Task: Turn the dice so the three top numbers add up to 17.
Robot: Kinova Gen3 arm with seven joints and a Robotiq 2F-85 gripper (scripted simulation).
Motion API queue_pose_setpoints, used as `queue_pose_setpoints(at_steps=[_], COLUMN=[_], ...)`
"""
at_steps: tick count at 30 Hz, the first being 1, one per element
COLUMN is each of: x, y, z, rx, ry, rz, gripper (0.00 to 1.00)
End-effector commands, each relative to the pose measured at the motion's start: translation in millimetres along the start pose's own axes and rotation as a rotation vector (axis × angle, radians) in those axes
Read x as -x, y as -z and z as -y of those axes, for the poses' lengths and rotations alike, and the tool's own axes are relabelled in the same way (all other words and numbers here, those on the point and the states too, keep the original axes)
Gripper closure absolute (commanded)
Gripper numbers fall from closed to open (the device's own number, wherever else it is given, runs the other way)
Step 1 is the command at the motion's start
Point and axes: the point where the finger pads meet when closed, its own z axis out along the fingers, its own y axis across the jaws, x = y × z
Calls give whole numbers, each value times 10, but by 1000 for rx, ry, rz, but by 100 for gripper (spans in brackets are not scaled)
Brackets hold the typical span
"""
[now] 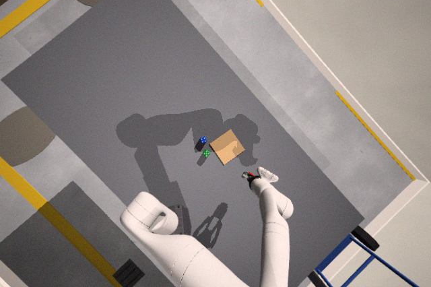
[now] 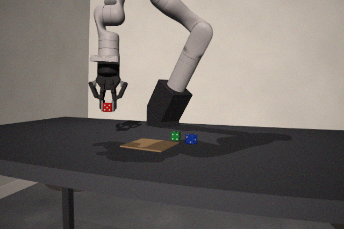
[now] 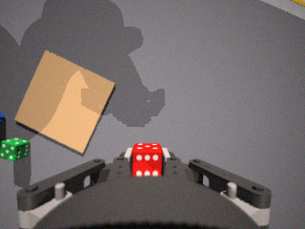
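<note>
The gripper (image 2: 107,106) grips the red die (image 2: 107,107) above the table (image 2: 250,165), clear for carrying to the tan mat (image 2: 150,144).

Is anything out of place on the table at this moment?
Yes. No die is on the mat: the green die and blue die sit on the table beside it, and the gripper holds the red die in the air.
</note>
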Motion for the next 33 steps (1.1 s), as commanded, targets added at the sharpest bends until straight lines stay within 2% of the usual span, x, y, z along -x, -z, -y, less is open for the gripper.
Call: queue_pose_setpoints(at_steps=[1, 5, 8, 15, 17, 22, 26, 33], x=[-3, -31, -82, -220, -220, -254, -244, -230], y=[8, 8, 9, 16, 16, 34, 52, 66], z=[-4, 62, 194, 749, 749, 1194, 1455, 1605], rx=[2, 4, 6, 10, 10, 7, 4, 1], ry=[-1, -9, -25, -99, -99, -165, -207, -233], rz=[-1, 0, 0, 1, 1, 0, -1, -1], gripper=[74, 74, 74, 74, 74, 74, 74, 74])
